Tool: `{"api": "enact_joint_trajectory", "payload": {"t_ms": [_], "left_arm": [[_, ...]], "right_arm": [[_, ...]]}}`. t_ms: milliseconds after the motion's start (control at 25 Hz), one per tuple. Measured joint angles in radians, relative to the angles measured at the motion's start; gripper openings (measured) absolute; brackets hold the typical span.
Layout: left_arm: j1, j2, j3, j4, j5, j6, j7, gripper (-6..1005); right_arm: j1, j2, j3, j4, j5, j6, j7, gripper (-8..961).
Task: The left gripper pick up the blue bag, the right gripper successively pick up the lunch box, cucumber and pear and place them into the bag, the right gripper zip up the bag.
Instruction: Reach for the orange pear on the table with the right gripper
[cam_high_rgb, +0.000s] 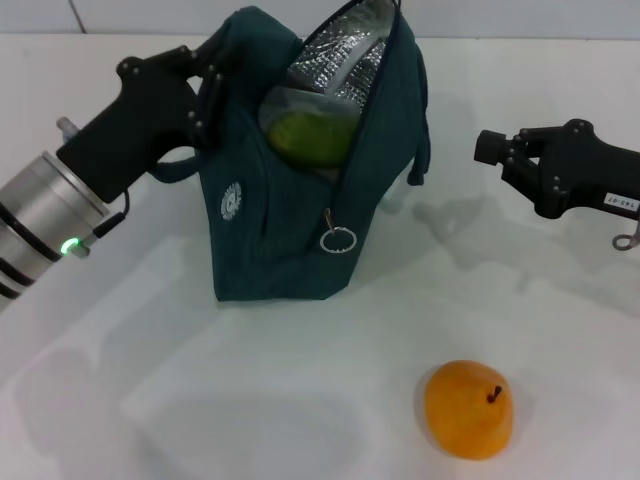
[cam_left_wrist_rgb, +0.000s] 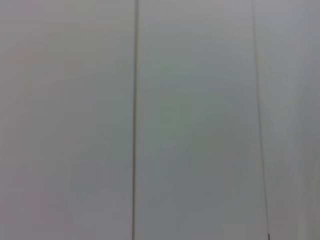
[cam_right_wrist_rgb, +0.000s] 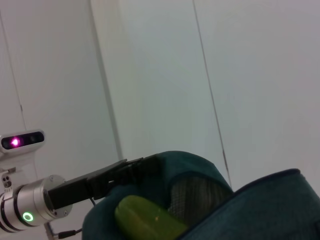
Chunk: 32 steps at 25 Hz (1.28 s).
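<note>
While the left gripper (cam_high_rgb: 205, 90) clamps the upper left edge of the blue bag (cam_high_rgb: 290, 230), near one of its handles, the bag stands upright on the white worktop (cam_high_rgb: 560, 330) with its mouth gaping and the silver lining showing. Inside, the rounded end of the cucumber (cam_high_rgb: 312, 132) pokes up through the opening (the lunch box is not clearly visible; whether it lies beneath is hidden). The zipper's ring pull (cam_high_rgb: 338, 240) hangs at the low end of the open zip, on the bag's front.

Right of the bag, and apart from it, the right gripper (cam_high_rgb: 500, 150) hovers above the worktop, its fingers close together and holding nothing. The pear (cam_high_rgb: 468, 408) sits alone on the worktop nearer the robot, well apart from both bag and gripper.

The bag looks like the step in hand. Next, the right gripper would need to open, move left to the bag's right edge and close on it.
</note>
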Motion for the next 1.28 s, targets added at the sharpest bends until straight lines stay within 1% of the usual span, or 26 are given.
{"api": "enact_joint_trajectory", "payload": {"t_ms": [120,240,360,440,480,560,640,720,800,840,920,1040,1080,1160,1280], "left_arm": [[-0.024,-0.001,0.000,-0.043,-0.003,0.004,0.011,43],[-0.044,-0.002,-0.004,-0.081,-0.009,-0.001,0.019,43],[-0.054,-0.005,-0.004,-0.103,-0.060,-0.005,0.023,43],[-0.061,-0.005,-0.002,-0.116,-0.089,-0.006,0.028,43],[-0.064,-0.005,-0.001,-0.120,-0.094,-0.006,0.030,43],[-0.069,-0.005,-0.001,-0.124,-0.095,-0.006,0.033,43],[-0.075,-0.006,-0.001,-0.131,-0.096,-0.006,0.033,42],[-0.079,-0.007,0.000,-0.139,-0.096,-0.006,0.033,43],[-0.091,-0.007,0.000,-0.153,-0.098,-0.007,0.033,46],[-0.097,-0.007,0.000,-0.161,-0.098,-0.007,0.034,47],[-0.105,-0.007,0.000,-0.171,-0.098,-0.007,0.034,50],[-0.109,-0.007,0.000,-0.174,-0.097,-0.008,0.034,54],[-0.110,-0.007,0.000,-0.175,-0.096,-0.008,0.034,55],[-0.110,-0.007,0.000,-0.175,-0.097,-0.008,0.038,58],[-0.110,-0.007,0.000,-0.175,-0.097,-0.004,0.055,62]], "right_arm": [[-0.002,0.000,-0.001,-0.016,-0.003,-0.008,0.000,14],[-0.002,-0.021,-0.001,-0.028,-0.010,-0.025,0.006,17],[0.000,-0.055,0.000,-0.029,-0.020,-0.043,0.025,21],[0.000,-0.072,0.001,-0.030,-0.029,-0.050,0.031,24],[0.000,-0.077,0.001,-0.030,-0.031,-0.049,0.031,25],[0.000,-0.083,0.003,-0.030,-0.040,-0.034,0.031,71],[0.004,-0.083,0.003,-0.031,-0.065,-0.017,0.029,118],[0.015,-0.072,0.004,-0.038,-0.115,0.015,0.028,164],[0.028,-0.056,0.004,-0.044,-0.160,0.049,0.028,211],[0.039,-0.043,0.004,-0.046,-0.192,0.071,0.028,234],[0.062,-0.018,0.004,-0.047,-0.243,0.103,0.031,334],[0.091,0.014,0.001,-0.049,-0.313,0.130,0.035,484],[0.100,0.022,0.000,-0.050,-0.329,0.140,0.035,495],[0.114,0.031,-0.003,-0.051,-0.342,0.171,0.035,517],[0.125,0.035,-0.005,-0.051,-0.335,0.206,0.036,537]]}}
